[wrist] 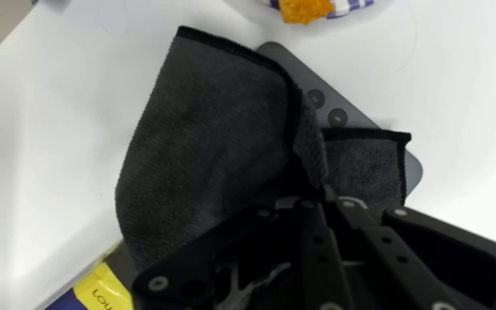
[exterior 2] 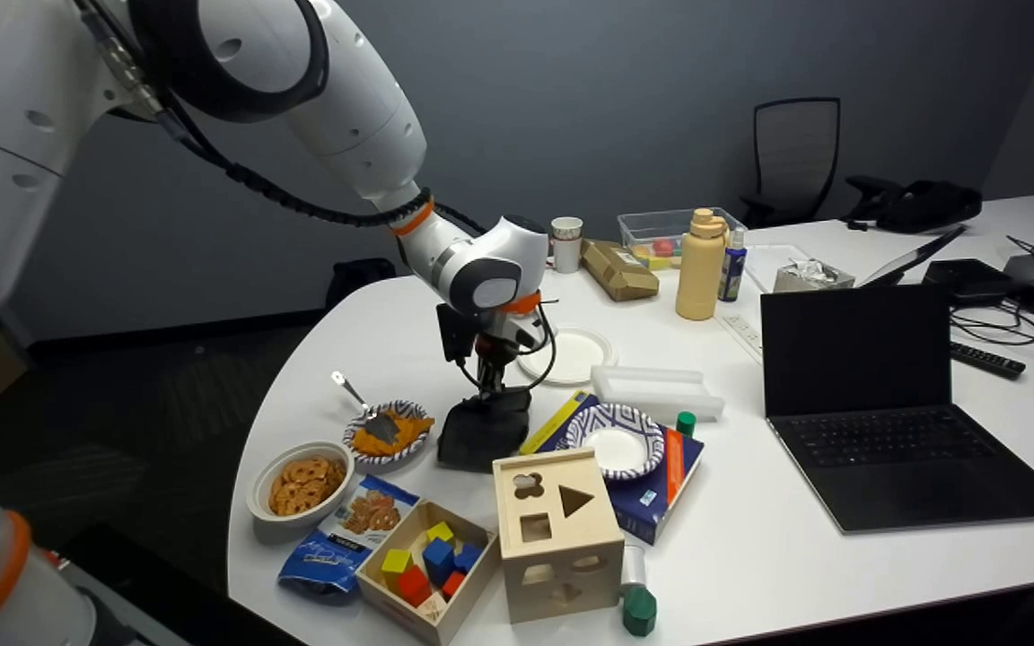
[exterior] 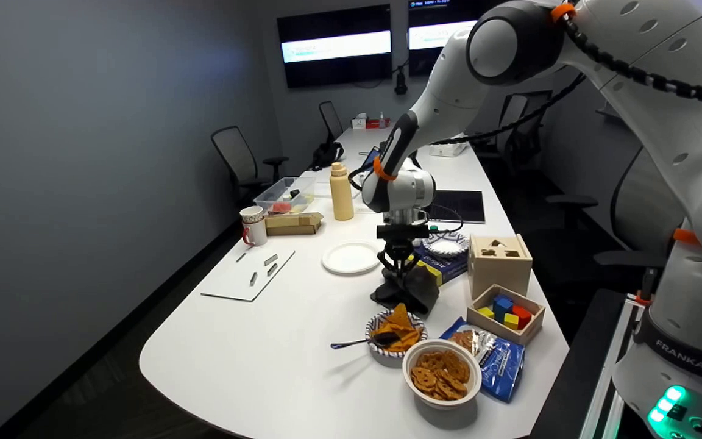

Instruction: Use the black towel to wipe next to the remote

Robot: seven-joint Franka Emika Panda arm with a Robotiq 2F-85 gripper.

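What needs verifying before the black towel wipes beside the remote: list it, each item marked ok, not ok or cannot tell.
1. Gripper holding the black towel: ok; it pinches a fold.
2. Gray remote uncovered: not ok; the towel hides part of it in the wrist view.
3. Towel flat: not ok; it is folded and creased.
4. Towel apart from the chip bowl: ok; a gap shows in the wrist view.
5. Towel off the book: cannot tell; they overlap in the wrist view.
6. Towel pressed against the table: cannot tell.
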